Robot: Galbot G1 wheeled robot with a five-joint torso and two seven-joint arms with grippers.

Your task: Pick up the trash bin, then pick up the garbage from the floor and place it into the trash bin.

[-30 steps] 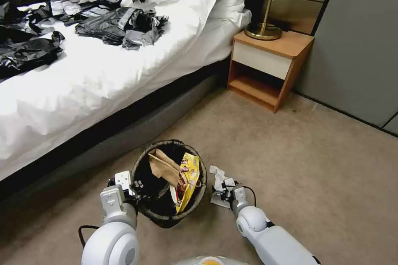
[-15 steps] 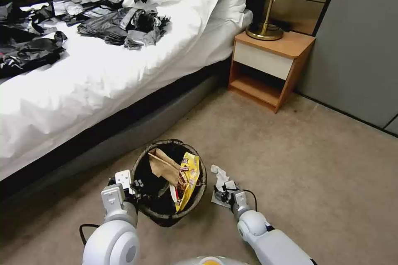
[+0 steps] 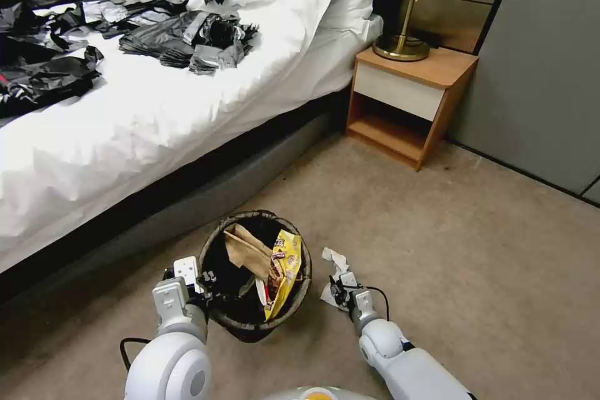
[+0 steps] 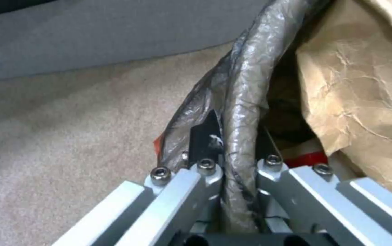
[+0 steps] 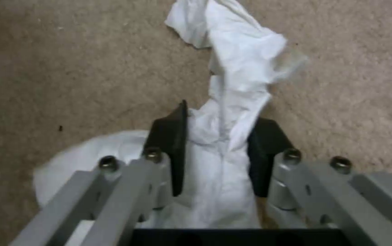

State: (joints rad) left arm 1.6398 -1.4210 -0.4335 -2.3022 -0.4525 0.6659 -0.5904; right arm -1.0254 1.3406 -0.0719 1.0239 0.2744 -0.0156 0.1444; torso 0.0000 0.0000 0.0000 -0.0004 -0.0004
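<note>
On the beige carpet (image 3: 475,262) beside the bed (image 3: 156,106), the left gripper (image 3: 206,284) is clamping the trash bin (image 3: 299,290) rim, while the right gripper (image 3: 337,290) is closing on the white tissue (image 5: 232,68) beside the bin.

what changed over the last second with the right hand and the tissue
The right hand has stayed almost in place, its fingers closing on the crumpled white tissue, whose free end still lies on the beige carpet. The left hand stays clamped on the bag-lined rim of the small round black trash bin; the brown paper bag and yellow snack wrapper inside are unmoved.
</note>
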